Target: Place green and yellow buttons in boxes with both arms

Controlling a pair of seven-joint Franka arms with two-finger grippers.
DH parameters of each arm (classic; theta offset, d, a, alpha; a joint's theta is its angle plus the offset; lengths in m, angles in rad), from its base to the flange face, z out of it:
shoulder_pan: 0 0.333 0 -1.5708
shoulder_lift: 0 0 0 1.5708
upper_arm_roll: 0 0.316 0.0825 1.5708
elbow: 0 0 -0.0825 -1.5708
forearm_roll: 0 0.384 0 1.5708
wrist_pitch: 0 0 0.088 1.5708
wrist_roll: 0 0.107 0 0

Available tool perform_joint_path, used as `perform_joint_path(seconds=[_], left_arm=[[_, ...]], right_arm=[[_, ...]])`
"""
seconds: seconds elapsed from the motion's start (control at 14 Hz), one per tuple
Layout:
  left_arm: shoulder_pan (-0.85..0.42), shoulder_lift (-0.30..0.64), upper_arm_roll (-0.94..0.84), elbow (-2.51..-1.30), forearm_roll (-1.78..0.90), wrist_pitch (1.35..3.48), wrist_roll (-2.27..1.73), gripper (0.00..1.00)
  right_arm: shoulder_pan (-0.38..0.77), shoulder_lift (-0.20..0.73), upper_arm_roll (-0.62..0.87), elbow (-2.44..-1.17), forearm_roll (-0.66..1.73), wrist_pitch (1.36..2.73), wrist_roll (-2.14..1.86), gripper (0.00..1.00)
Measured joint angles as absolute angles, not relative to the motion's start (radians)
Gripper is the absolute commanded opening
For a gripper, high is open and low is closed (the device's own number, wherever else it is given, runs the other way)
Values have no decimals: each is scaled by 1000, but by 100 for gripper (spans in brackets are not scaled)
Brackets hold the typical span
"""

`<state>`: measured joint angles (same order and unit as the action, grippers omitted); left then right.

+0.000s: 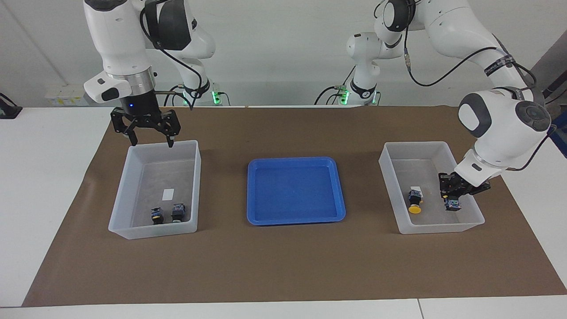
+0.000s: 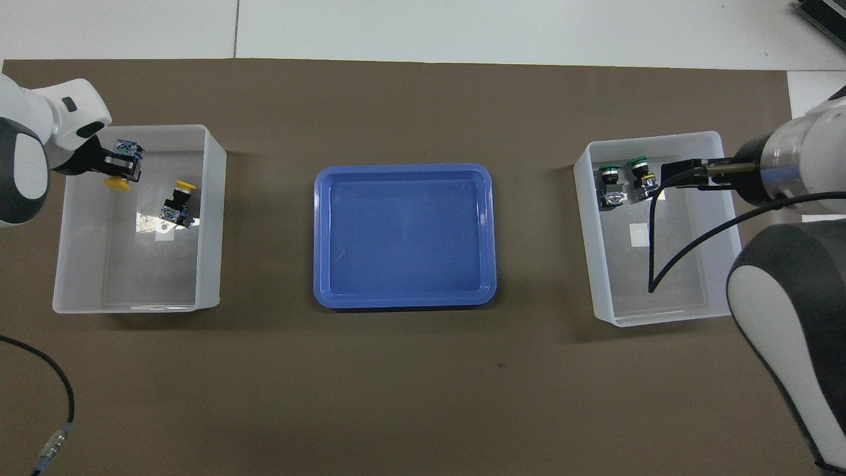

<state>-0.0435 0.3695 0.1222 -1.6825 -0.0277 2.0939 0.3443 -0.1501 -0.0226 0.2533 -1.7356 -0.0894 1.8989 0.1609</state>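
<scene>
We saw both green buttons (image 1: 165, 214) binned under the right gripper's (image 1: 152, 142) open, empty jaws, one yellow button (image 1: 414, 200) boxed, the left gripper's (image 1: 452, 200) jaws shut on the last yellow button (image 2: 119, 182).

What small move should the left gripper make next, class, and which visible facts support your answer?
Probably lower a little and open. The left gripper is shut on a yellow button inside the box at its end of the table, where the other yellow button already lies. Both green buttons lie in the other box, with the right gripper open above it.
</scene>
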Motion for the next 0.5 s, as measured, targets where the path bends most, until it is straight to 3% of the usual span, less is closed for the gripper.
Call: perform_joint_path(seconds=[0.29,0.43,0.5], left_arm=[[-14,358,128,-1769,-23,2182,369,0],[-2,361,128,-1800,-23,2246,374,56],[-1,365,128,-1819,-23,2279,375,66]], right_arm=[[-117,-29,243,-1687,-89,1771,161,100],[-42,-33,170,-1666,-89,1738,161,100],[-4,-33,125,-1661,-89,1734,161,100]])
